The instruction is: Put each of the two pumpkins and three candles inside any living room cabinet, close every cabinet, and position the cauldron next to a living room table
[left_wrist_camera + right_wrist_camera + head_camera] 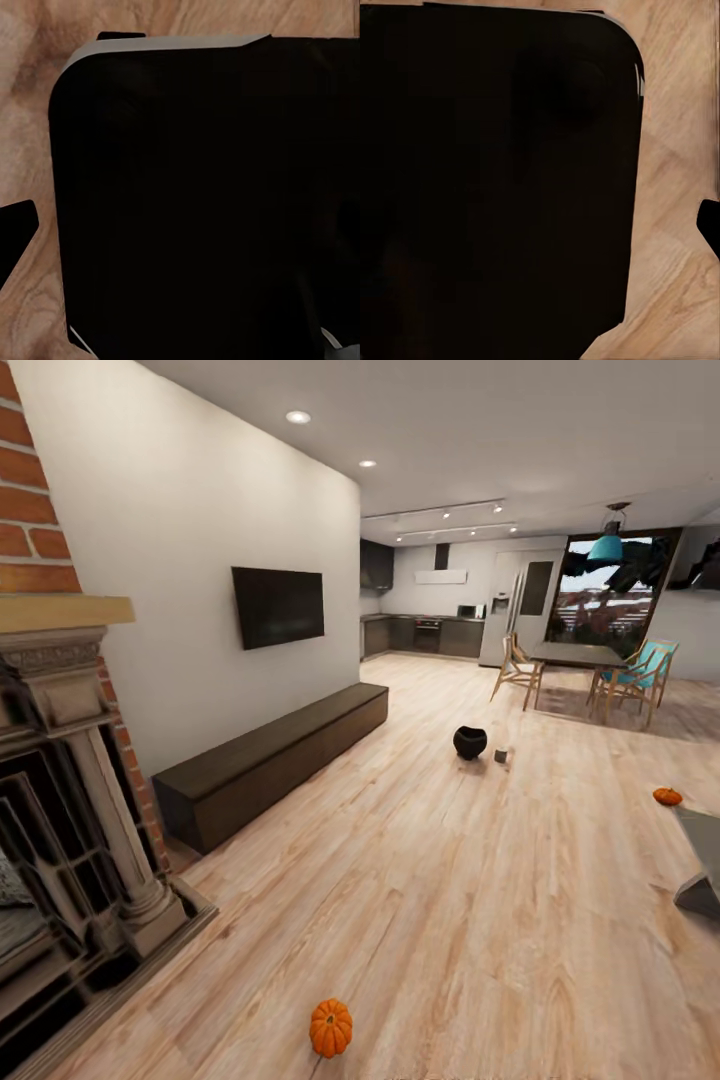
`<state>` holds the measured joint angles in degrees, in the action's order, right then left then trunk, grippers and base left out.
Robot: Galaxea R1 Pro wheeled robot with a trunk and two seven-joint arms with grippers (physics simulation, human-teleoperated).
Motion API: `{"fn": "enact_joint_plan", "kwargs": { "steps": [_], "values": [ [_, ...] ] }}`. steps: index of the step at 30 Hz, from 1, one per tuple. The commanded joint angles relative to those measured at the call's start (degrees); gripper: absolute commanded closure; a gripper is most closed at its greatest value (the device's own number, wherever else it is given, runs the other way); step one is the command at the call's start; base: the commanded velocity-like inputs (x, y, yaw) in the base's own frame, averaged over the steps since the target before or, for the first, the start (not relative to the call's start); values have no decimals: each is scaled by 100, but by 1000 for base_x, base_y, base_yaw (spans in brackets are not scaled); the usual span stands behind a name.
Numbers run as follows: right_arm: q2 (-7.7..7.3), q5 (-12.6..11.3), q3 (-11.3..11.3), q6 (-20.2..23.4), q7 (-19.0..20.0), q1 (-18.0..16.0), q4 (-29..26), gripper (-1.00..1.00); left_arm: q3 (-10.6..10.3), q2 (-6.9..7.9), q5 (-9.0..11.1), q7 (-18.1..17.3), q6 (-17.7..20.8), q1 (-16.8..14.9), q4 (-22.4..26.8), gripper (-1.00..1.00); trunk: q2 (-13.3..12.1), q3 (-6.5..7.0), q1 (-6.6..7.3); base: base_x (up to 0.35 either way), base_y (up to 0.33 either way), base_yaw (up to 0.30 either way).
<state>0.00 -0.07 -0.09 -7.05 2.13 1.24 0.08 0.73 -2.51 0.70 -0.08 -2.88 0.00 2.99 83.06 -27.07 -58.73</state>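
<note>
It was a home, an open-plan living room running into a kitchen. A wall TV (278, 606) hung above a long, low dark cabinet (270, 759), and a brick fireplace (60, 780) with an ornate pale surround stood near the camera. Pale wood floor (450, 920) ran throughout. At the far end were grey cupboards (425, 635), an oven, a fridge (500, 622), and a dining table (575, 656) with wooden chairs (518, 670) under a teal lamp (606, 546), beside a big window (615, 605).

Orange ribbed pumpkins (331, 1027), dark-brown cabinet (270, 760), black cauldron (469, 741), pale wood floor (480, 900).
</note>
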Motion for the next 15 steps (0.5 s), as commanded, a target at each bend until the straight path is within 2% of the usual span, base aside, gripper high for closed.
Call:
{"fn": "enact_joint_plan", "kwargs": {
  "steps": [1, 4, 10, 15],
  "values": [
    [0, -2, -2, -29, 19, -1, 1, -100, 8, -5, 8, -1, -18, 0, 0, -100, 2, -7, 0, 0, -217, -290],
    [0, 0, 0, -148, 17, -1, 4, -100, 10, -35, 9, -1, -31, 0, -3, -100, 2, -15, 0, 0, -89, -290],
    [0, 6, 0, -197, 15, -1, 10, -100, 4, -44, 32, -1, -461, 0, -39, -100, 2, -31, 0, 0, -14, -290],
    [0, 5, 0, -212, 9, -1, 24, -100, 2, -34, 36, -1, -522, 0, -43, -100, 2, -47, 0, 0, -1, -227]
  ]
}}
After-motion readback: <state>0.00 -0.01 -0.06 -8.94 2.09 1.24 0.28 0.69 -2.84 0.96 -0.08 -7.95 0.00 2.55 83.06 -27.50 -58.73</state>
